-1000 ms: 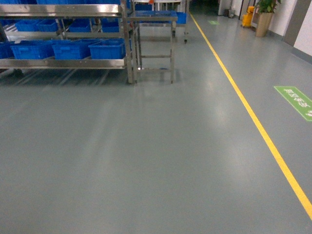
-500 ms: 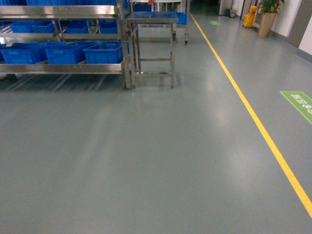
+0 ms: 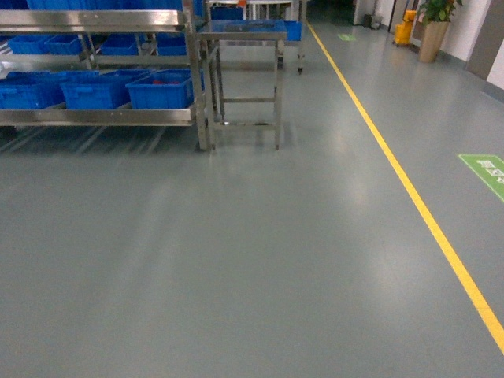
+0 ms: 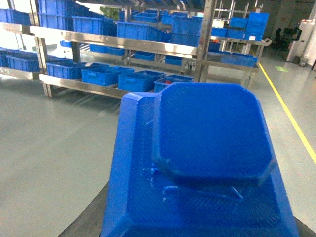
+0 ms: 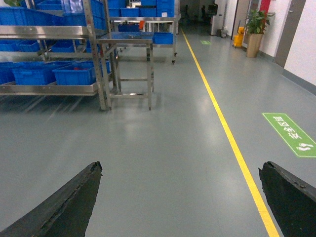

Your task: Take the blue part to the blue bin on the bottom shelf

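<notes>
The blue part [image 4: 207,148], a large blocky piece with a raised octagonal face, fills the left wrist view. My left gripper [image 4: 197,229] is shut on it; dark fingers show at its lower left and lower right. The bottom shelf [image 3: 94,116], a low steel rack level, stands far off at the upper left of the head view. Several blue bins [image 3: 161,90] sit in a row on it, the rightmost with something red inside. My right gripper [image 5: 180,168] is open over bare floor, holding nothing. Neither gripper shows in the head view.
A steel table [image 3: 240,31] stands right beside the rack's end post. Upper rack levels [image 4: 118,43] carry more blue bins. A yellow floor line [image 3: 409,189] runs along the right, with a green floor sign [image 3: 484,172] beyond it. A potted plant [image 3: 431,35] stands far back.
In the head view the rack and table have slid down and to the left, and the green sign down and to the right; my base has rolled forward.
</notes>
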Robot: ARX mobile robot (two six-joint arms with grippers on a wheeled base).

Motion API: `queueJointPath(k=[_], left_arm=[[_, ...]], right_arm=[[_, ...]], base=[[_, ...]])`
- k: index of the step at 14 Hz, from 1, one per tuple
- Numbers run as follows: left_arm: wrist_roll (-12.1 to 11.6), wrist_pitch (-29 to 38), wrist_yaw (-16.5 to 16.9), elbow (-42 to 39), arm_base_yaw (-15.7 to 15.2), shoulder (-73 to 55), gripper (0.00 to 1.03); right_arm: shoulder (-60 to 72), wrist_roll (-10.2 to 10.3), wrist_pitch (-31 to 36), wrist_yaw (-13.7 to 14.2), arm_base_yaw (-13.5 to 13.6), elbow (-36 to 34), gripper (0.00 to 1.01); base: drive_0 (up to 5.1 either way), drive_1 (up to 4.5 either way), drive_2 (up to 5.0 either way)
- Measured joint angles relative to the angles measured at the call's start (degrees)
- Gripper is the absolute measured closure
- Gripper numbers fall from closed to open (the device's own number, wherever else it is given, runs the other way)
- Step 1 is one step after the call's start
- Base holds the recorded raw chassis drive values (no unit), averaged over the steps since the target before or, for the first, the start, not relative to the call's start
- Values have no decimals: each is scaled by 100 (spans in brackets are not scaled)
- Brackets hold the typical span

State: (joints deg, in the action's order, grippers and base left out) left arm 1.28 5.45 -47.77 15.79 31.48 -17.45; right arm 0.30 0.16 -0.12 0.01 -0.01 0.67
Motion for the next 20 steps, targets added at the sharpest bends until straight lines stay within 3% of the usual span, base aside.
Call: queueJointPath(k=[20], left_arm=[[0,15,13,0,-2,2,60]], right_arm=[[0,-2,-24,2,0,0,3]], base=[[1,415,-412]])
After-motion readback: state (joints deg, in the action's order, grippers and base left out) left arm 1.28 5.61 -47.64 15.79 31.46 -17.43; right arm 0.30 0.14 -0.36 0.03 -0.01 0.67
